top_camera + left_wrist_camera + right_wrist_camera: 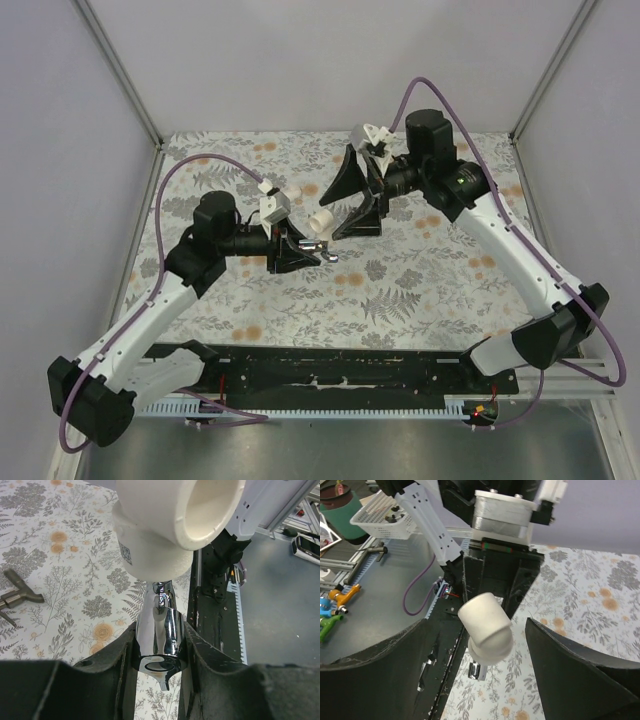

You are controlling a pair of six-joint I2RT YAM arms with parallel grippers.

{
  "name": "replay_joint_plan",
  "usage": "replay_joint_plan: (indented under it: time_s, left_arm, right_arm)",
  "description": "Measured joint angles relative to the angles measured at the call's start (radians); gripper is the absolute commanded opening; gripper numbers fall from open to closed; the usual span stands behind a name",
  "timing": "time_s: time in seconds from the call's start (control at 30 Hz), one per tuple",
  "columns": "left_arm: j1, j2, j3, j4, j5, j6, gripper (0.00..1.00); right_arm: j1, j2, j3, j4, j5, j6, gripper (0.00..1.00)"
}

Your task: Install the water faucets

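Chrome is catching the light in the left wrist view: the small shiny silver-chrome water faucet [158, 630] is sitting clamped by its barrel between the black fingers of the left gripper [160, 642]; it is hanging above the grey-and-orange floral tablecloth [420, 290], and its upper end is meeting the white plastic elbow fitting [165, 525]; how deep it is seated I cannot quite tell, since the fitting is hiding the joint. The right gripper [481, 627] is standing wide open around that elbow, its fingers off the plastic on both sides and gripping nothing.

The faucet is looking stiff, dense for its size and slick; polished metal is likely to be twisting in the pads under torque, so a firm hold across the barrel, clear of the end going into the fitting, is looking like the right one. The elbow is looking light and rigid; the right gripper would probably be doing best closing across its round body, so that it is not spinning while the faucet is being turned in.
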Motion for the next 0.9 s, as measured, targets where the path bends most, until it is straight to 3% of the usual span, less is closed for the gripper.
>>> replay_joint_plan:
  time_s: [0.13, 0.23, 0.43, 0.5, 0.67, 0.77, 0.9]
  left_arm:
    - [0.0, 0.018, 0.017, -0.01, 0.029, 0.02, 0.02]
    - [0.0, 0.019, 0.025, -0.016, 0.043, 0.029, 0.02]
    - [0.002, 0.012, 0.031, -0.039, -0.015, 0.034, 0.02]
    - [-0.012, -0.014, 0.031, -0.053, -0.124, 0.034, 0.02]
    - [-0.153, -0.083, 0.031, -0.092, -0.559, 0.048, 0.02]
    - [-0.301, -0.091, 0.027, -0.089, -0.876, 0.087, 0.02]
    - [-0.496, -0.074, -0.021, 0.013, -1.258, 0.19, 0.02]
  right_arm:
    - [0.037, 0.019, 0.001, 0.031, -0.022, 0.022, 0.78]
    - [0.045, 0.042, 0.002, 0.053, -0.021, 0.046, 0.65]
    - [0.051, 0.09, 0.03, 0.064, 0.052, 0.162, 0.12]
    - [0.051, 0.094, 0.035, 0.066, 0.12, 0.196, 0.0]
    - [0.084, 0.072, 0.036, 0.05, 0.458, 0.348, 0.0]
    - [0.133, 0.026, 0.003, 0.043, 0.699, 0.441, 0.0]
    - [0.169, -0.014, -0.048, 0.05, 0.908, 0.56, 0.0]
